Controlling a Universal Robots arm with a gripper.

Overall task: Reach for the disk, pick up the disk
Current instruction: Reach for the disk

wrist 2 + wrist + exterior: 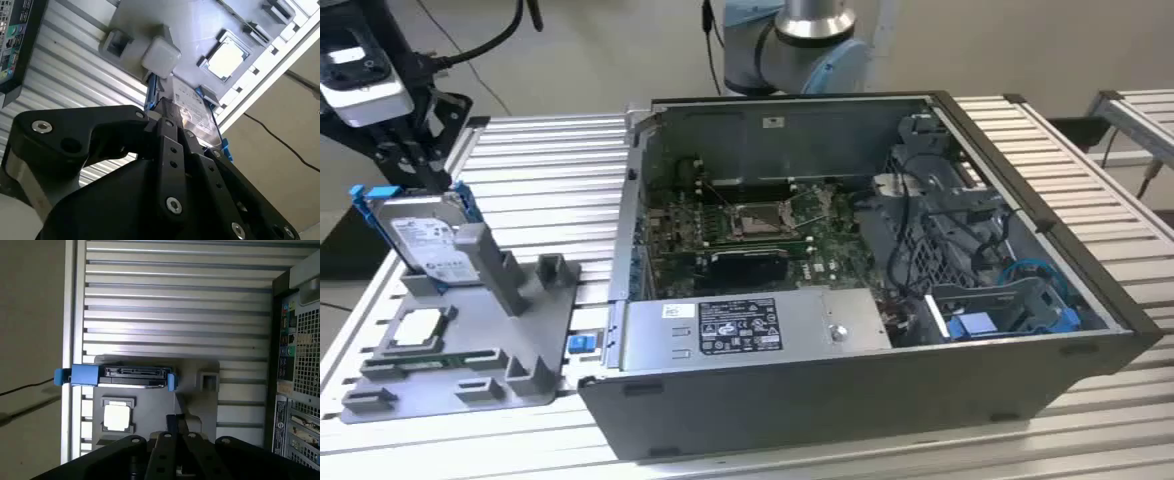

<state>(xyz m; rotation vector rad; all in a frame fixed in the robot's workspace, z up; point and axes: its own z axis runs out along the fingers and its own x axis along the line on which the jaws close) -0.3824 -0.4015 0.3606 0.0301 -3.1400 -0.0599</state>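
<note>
The disk point(427, 240), a silver drive with a white label in a blue bracket, stands on edge at the back of the grey tray point(467, 365), at the exterior view's left. My gripper point(438, 178) hangs just above the disk's upper edge, its black fingers together with nothing between them. In the second wrist view the gripper point(162, 117) points at the disk point(189, 106) beyond its tips. In the first wrist view the disk point(135, 374) is seen edge-on, still seated in the tray point(195, 405), with the gripper point(175, 425) short of it.
A small square silver chip point(416, 328) lies in the tray in front of the disk, beside upright grey posts point(487, 255). An open computer case point(854, 380) fills the exterior view's middle and right. All rests on a slatted metal table point(547, 170).
</note>
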